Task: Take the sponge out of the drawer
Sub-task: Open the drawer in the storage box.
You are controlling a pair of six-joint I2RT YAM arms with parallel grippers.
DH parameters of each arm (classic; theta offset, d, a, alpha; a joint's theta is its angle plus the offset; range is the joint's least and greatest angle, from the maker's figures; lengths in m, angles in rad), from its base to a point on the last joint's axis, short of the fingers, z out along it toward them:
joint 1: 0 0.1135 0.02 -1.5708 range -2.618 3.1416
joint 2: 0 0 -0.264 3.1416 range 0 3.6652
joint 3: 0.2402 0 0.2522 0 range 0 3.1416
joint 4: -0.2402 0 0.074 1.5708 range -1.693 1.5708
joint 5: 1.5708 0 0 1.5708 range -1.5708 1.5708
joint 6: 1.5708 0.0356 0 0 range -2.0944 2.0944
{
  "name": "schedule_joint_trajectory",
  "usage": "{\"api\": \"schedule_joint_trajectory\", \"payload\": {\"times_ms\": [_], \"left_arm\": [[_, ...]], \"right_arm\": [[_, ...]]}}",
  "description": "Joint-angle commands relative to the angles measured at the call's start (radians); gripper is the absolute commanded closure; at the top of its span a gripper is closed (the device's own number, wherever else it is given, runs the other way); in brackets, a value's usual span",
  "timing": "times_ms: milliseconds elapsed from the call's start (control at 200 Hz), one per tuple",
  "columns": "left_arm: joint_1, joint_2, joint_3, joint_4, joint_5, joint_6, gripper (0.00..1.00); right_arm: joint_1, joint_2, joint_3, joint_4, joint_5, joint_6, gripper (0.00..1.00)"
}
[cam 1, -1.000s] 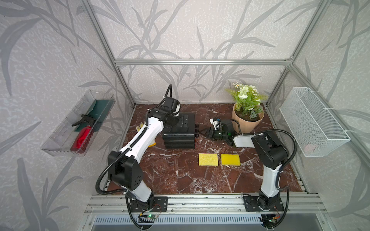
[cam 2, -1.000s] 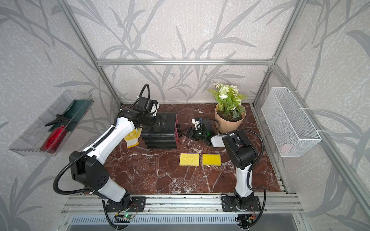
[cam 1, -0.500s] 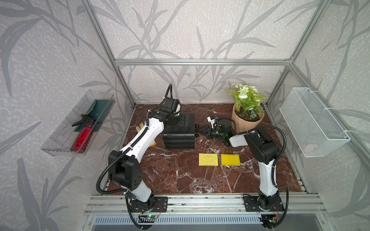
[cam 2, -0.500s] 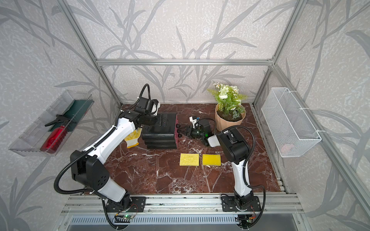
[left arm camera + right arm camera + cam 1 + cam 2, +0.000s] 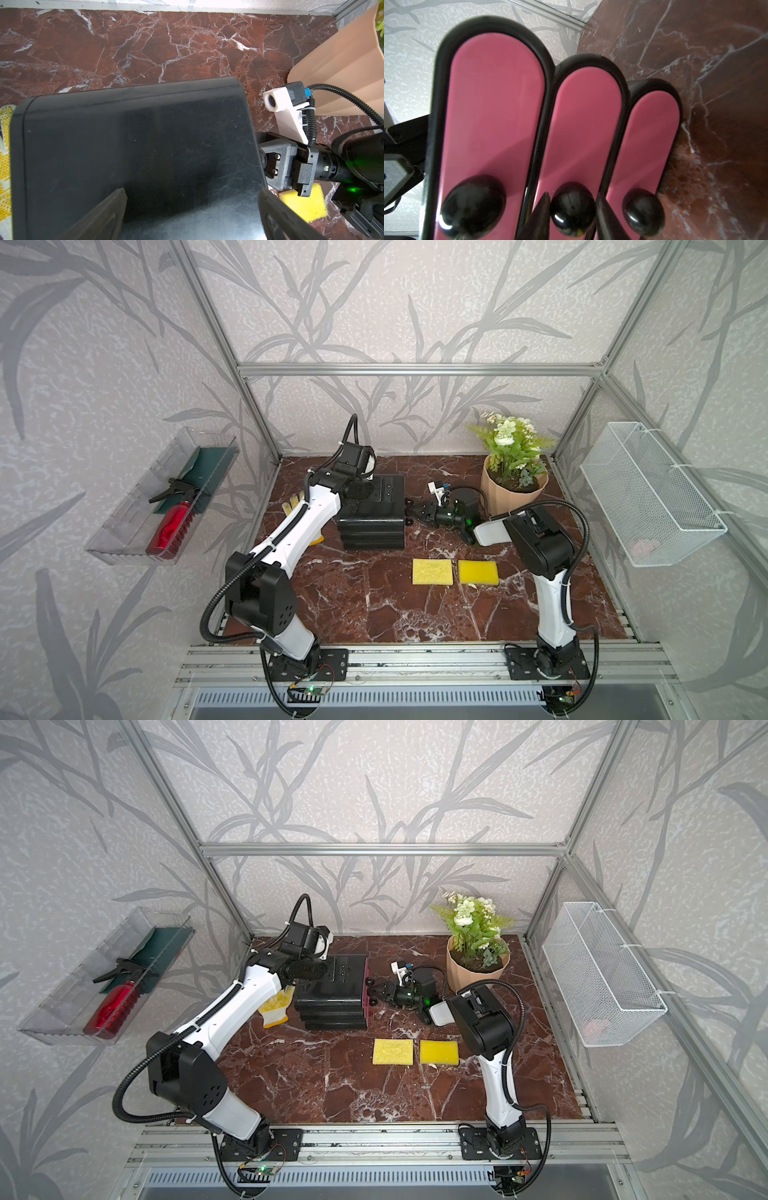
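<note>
Flanking middle knob (image 5: 572, 209): right hand (image 5: 572, 196), wrist view only.

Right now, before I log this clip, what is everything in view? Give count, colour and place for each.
drawer unit: 1, black with three pink fronts, back of the table
knobs: 3, black, one per front
sponges: 2, yellow, side by side on the table
glove: 1, white and yellow, on the table beside the unit
potted plant: 1, green in a tan pot, back corner
clear tray: 1, on the left wall
spray bottle: 1, red, in the tray
cloth: 1, green, in the tray
wire basket: 1, white, right wall
table: 1, red-brown marble
left gripper: 1, black, open over the unit's top
right gripper: 1, black, astride the middle knob; grip unclear
</note>
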Motion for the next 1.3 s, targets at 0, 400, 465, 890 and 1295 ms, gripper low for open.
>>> {"api": "schedule_joint_trajectory", "payload": {"times_ms": [0, 400, 465, 890, 1295], "left_arm": [[0.001, 0.032, -0.031, -0.052, 0.02, -0.009, 0.02], [0.001, 0.009, -0.048, -0.062, 0.0, -0.007, 0.01], [0.003, 0.008, -0.05, -0.06, -0.002, -0.006, 0.01], [0.003, 0.008, -0.049, -0.057, -0.001, -0.01, 0.02], [0.003, -0.004, -0.06, -0.05, 0.005, -0.012, 0.02]], "right_arm": [[0.014, 0.001, 0.007, 0.044, 0.0, -0.003, 0.68], [-0.004, -0.157, -0.082, -0.233, 0.129, -0.206, 0.76], [-0.026, -0.184, -0.114, -0.243, 0.143, -0.216, 0.76], [-0.193, -0.429, -0.231, -0.579, 0.312, -0.44, 0.77], [-0.177, -0.51, -0.189, -0.711, 0.352, -0.534, 0.44]]}}
